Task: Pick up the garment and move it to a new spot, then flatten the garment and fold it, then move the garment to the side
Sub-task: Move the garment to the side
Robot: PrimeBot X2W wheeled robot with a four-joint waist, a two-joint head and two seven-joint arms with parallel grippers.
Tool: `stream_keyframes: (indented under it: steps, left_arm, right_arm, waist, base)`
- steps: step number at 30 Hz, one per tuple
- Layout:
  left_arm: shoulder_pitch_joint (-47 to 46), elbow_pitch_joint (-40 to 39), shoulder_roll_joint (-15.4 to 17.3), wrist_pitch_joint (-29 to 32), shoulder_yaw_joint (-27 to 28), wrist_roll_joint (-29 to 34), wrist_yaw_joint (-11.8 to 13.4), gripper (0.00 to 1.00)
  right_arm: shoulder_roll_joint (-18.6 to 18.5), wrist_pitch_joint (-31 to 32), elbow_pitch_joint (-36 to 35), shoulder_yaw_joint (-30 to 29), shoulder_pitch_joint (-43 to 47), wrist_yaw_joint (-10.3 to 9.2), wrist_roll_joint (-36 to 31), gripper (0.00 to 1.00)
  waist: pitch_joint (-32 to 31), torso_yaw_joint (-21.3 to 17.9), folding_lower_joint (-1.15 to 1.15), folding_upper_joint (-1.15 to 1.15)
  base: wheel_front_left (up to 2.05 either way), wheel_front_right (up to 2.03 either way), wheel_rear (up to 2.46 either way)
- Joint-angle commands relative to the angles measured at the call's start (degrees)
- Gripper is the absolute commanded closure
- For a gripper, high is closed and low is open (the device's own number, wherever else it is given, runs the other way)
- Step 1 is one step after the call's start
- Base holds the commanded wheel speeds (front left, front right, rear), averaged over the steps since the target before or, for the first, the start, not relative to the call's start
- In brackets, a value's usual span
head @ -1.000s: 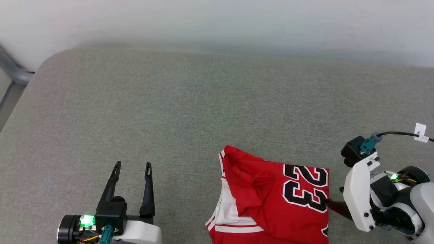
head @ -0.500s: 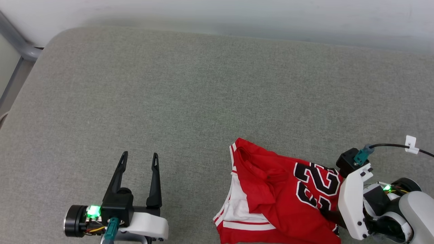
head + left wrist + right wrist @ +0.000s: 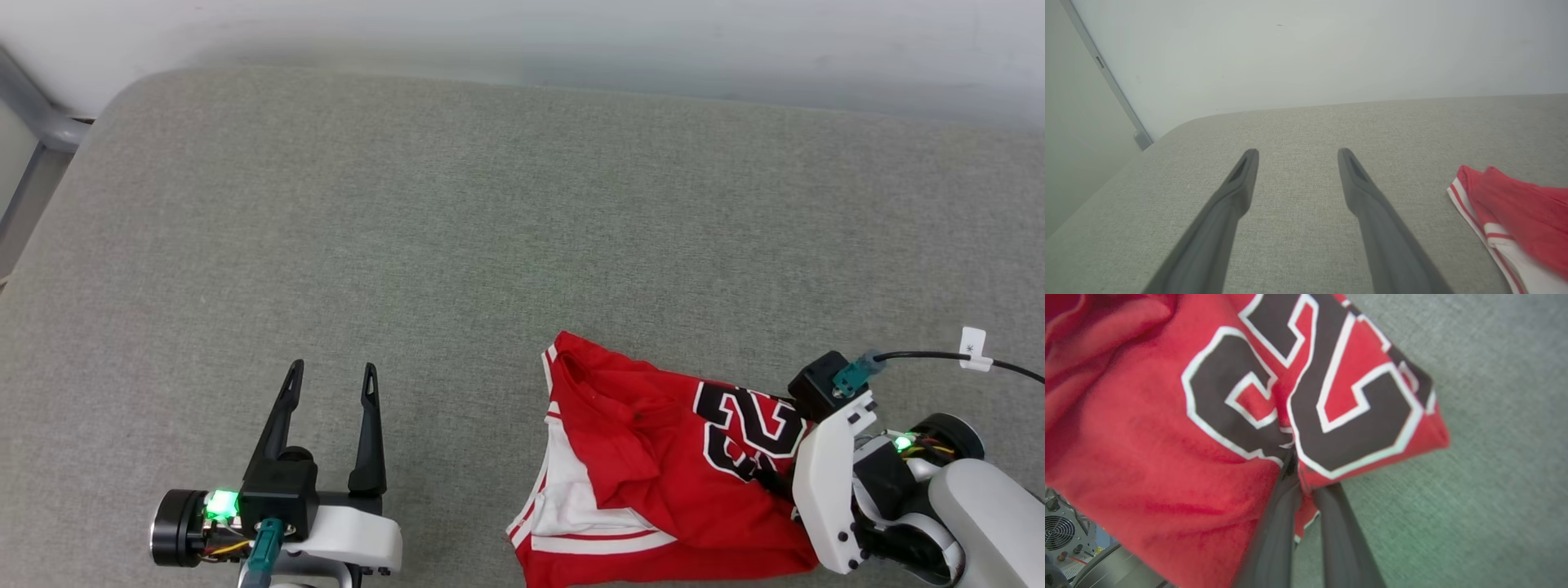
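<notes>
Dragging by a single pinch is judged the principal hazard at this stage. At the lower left of the head view, the left gripper [image 3: 331, 374] is released, its two fingers spread over bare fabric well apart from the garment [image 3: 645, 457], so no second support is provided. The garment is located at the lower centre-right of the grey padded surface [image 3: 490, 204]. It is crumpled, with a white sleeve and striped trim turned toward the left and the black numerals toward the right. The right gripper [image 3: 1295, 467] is clenched on the garment's right edge, at the base of the numerals, with a thin fold of cloth nipped between the fingers. Because so little cloth is taken, slippage may be expected if the pull is abrupt. Because the rest of the cloth lies on the coarse weave, it may be bunched or rolled under itself by friction rather than carried flat, which would add work to the flattening. The lower hem is cut off at the bottom of the head view, so it cannot be determined whether it overhangs the near edge; if it does, a snag there is possible. As to room, the surface is bounded at the far left by a rounded corner and a grey metal bar [image 3: 45, 129] and behind by a pale wall [image 3: 522, 33]. A broad bare area is available between these and the garment. At the far right, the tagged black cable [image 3: 922, 354] on the wrist should be kept off the cloth.
</notes>
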Motion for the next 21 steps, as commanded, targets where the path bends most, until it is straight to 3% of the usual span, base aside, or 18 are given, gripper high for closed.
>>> stream_keyframes:
  steps: [1,8,21]
  left_arm:
    - [0.15,0.03,0.21,-0.13,0.08,0.01,0.01,0.00]
    - [0.79,-0.32,0.76,-0.13,0.49,0.08,0.03,0.00]
    - [0.66,-1.49,2.24,-0.13,1.87,0.39,0.29,0.00]
  right_arm:
    - [0.68,-0.75,0.69,0.53,-0.67,-0.15,-0.18,1.00]
    - [-2.89,-5.34,-2.14,1.54,-2.40,-0.14,-1.71,1.00]
    - [-7.25,-10.26,-2.71,-1.14,-6.12,-0.12,-5.29,1.00]
  waist:
    - [-0.21,-0.32,0.00,0.00]
    - [-0.60,-3.29,0.00,0.00]
    - [0.55,-14.30,0.00,0.00]
  base:
    - [0.00,0.00,0.00]
    - [0.00,0.00,0.00]
    - [0.00,0.00,0.00]
